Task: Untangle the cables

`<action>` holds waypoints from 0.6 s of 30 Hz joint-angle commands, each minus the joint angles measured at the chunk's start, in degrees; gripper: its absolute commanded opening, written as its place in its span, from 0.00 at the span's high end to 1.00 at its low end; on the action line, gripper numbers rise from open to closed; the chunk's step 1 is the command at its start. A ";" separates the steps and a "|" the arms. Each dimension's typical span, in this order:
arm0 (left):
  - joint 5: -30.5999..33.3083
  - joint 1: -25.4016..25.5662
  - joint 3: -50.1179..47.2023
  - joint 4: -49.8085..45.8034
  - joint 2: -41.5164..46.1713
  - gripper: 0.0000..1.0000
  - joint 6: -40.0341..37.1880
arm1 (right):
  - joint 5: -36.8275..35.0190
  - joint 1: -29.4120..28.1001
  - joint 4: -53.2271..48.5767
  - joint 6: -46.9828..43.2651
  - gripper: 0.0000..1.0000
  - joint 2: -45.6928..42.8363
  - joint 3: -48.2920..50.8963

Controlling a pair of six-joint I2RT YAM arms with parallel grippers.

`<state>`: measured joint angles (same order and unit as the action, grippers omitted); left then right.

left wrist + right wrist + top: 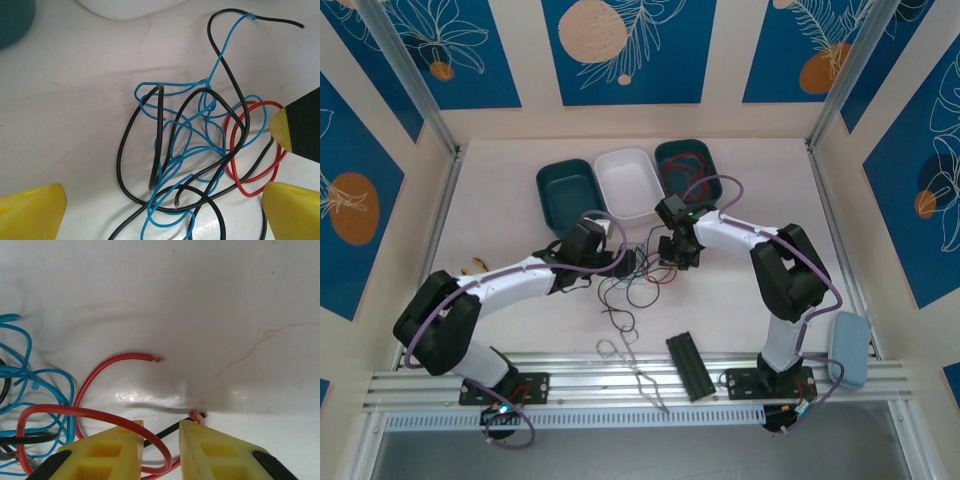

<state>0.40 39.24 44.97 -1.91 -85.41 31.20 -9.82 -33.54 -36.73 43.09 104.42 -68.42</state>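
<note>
The tangle of thin red, blue and black cables (638, 278) lies knotted on the white desk (500, 215), just in front of the white rectangular plastic tray (625, 185), so the step in hand looks like singling out one strand. The left pincer (160, 215) hangs released and wide over the knot. The right pincer (161, 452) stands narrowly apart around a red loop and black strand, grip impossible to tell; next, one should pin the blue-black mass while the other draws red clear.
</note>
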 commanded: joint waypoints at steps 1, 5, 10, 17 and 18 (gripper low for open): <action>-0.72 0.60 0.56 0.95 -1.91 0.00 -0.42 | 0.88 -0.65 0.98 -0.38 0.77 0.19 -1.44; -0.58 1.00 1.80 1.21 -4.42 0.00 -0.98 | 0.86 -1.25 1.91 -0.55 0.91 -0.65 -1.67; -0.08 2.10 4.04 0.89 -7.93 0.00 -1.36 | -2.16 -2.74 1.75 -1.55 0.99 -4.91 -1.71; 1.31 3.38 6.81 -1.13 -12.17 0.07 -2.20 | -6.22 -4.74 0.43 -3.19 1.00 -13.53 -1.33; 1.35 3.50 7.00 -1.20 -12.69 0.11 -2.08 | -6.60 -5.07 0.22 -3.48 1.00 -14.75 -1.41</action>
<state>0.64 42.00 50.41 -1.52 -96.55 29.95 -14.06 -37.82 -35.38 40.95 93.45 -68.60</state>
